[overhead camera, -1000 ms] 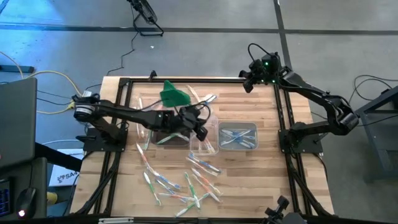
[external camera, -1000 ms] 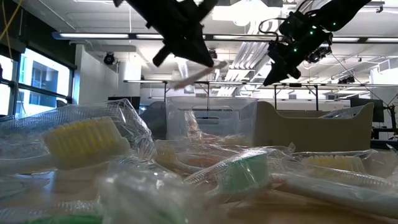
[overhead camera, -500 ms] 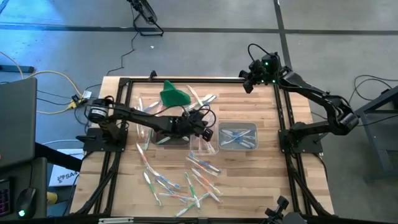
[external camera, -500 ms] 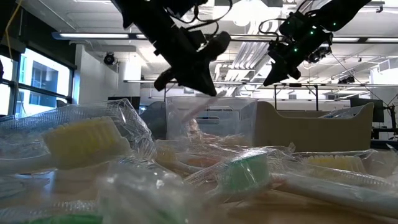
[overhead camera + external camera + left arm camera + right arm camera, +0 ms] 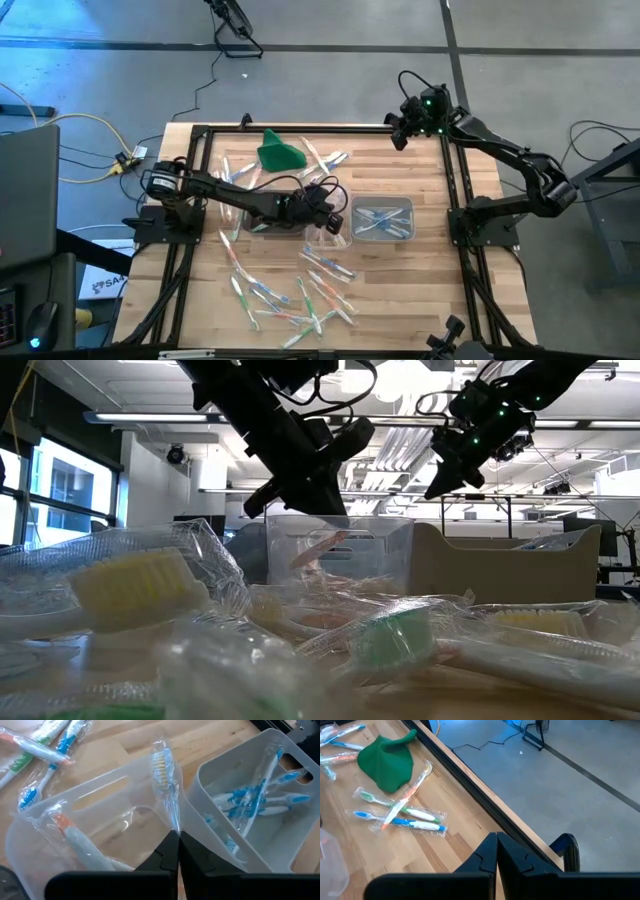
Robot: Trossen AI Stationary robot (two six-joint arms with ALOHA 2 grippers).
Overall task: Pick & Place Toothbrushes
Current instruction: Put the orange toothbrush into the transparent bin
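While left gripper [image 5: 174, 836] has lowered to middle tub [image 5: 100, 802] mid-bench, fingers pinching wrapped toothbrush [image 5: 164, 780] above tub interior; release likely next. Right gripper [image 5: 399, 133] pressed together, idle, far right corner.

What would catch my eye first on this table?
The left end effector hangs over the middle tub, shut on a wrapped toothbrush. Beside it, another tub holds blue brushes. More wrapped brushes litter the table's near side, and a green lump lies at the far edge.
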